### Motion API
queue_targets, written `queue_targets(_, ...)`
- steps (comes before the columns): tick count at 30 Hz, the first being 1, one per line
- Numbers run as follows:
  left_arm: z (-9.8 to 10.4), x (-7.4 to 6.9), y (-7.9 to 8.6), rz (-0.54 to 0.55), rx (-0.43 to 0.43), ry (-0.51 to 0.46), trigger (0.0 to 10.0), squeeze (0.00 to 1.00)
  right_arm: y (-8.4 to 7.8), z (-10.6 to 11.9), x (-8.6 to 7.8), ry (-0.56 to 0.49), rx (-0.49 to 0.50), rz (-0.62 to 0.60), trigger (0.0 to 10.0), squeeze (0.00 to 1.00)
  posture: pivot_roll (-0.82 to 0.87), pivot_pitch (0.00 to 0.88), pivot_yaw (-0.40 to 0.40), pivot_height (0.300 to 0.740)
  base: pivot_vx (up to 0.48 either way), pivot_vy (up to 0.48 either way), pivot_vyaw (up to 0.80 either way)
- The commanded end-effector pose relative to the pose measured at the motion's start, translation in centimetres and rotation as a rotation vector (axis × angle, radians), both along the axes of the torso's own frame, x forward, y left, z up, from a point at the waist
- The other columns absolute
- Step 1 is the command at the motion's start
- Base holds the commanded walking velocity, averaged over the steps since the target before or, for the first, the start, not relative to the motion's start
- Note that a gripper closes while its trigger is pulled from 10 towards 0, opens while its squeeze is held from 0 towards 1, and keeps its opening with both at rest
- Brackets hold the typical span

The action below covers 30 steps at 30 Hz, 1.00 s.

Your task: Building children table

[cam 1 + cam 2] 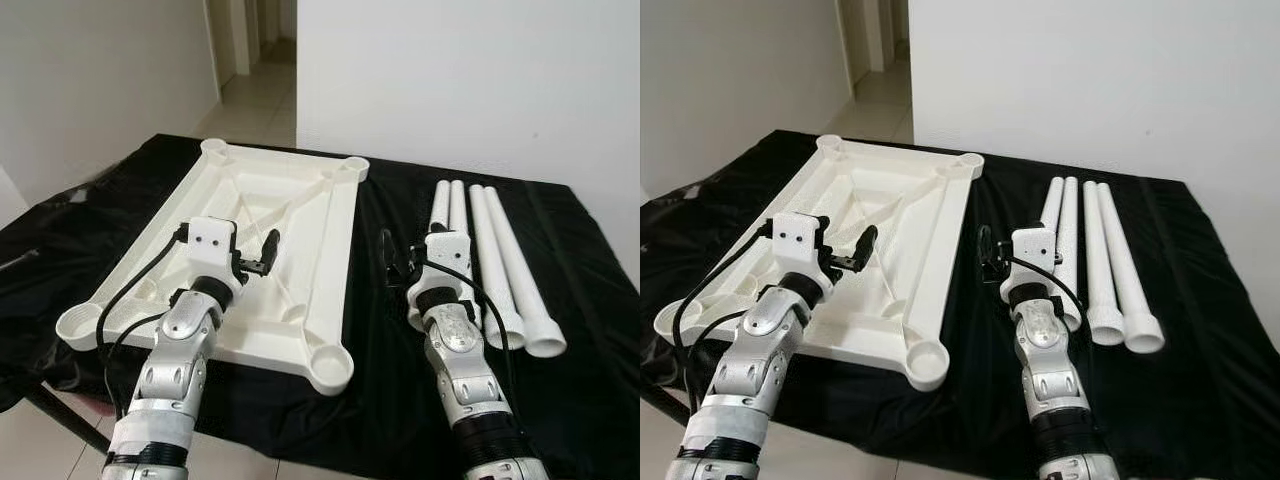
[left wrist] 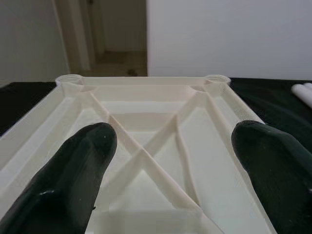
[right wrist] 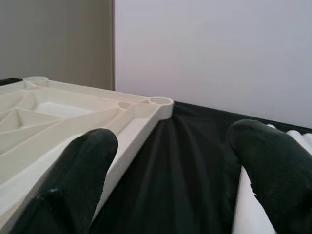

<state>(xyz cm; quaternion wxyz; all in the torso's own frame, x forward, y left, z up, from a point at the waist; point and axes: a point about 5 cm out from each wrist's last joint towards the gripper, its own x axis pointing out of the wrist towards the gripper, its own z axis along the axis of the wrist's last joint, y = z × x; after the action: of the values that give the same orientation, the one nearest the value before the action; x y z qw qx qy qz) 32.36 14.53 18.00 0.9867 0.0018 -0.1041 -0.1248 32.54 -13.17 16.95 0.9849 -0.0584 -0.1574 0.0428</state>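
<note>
A white plastic tabletop (image 1: 300,200) lies upside down on the black cloth, ribs up, with a round leg socket (image 1: 331,366) at each corner. Four white legs (image 1: 495,255) lie side by side to its right. My left gripper (image 1: 232,245) hovers open over the tabletop's near half; in the left wrist view its fingertips (image 2: 90,146) frame the crossed ribs (image 2: 144,151). My right gripper (image 1: 430,245) is open above the cloth between the tabletop's right edge (image 3: 131,122) and the legs (image 3: 253,209), holding nothing.
The black cloth (image 1: 580,380) covers the whole work surface, and its near edge drops off just before my arms. A white wall stands behind. A corridor (image 1: 255,80) opens at the back left.
</note>
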Motion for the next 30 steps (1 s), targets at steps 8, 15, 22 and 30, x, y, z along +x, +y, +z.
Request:
queue_targets(8,-0.27,-0.31,-0.60,0.006,-0.010,0.001,10.0,0.00,-0.72,-0.41,-0.26,0.011,-0.010,-0.018,10.0,0.00,0.03,0.027,-0.003,0.740,0.000,0.000,0.00)
queue_targets(15,-0.40,-0.44,-0.59,0.003,-0.017,0.009,10.0,0.00,-0.66,-0.65,-0.38,0.019,-0.010,-0.015,10.0,0.00,0.03,0.029,-0.001,0.740,0.000,0.000,0.00)
queue_targets(22,-0.59,-0.50,-0.70,-0.006,-0.019,0.021,10.0,0.00,-0.65,-0.83,-0.46,0.035,0.006,-0.022,10.0,0.00,0.03,0.029,-0.002,0.740,0.000,0.000,0.00)
queue_targets(30,-0.72,-0.67,-1.16,-0.045,-0.017,0.029,10.0,0.00,-0.51,-1.09,-0.53,0.053,0.008,-0.037,10.0,0.00,0.03,0.022,-0.005,0.740,0.000,0.000,0.00)
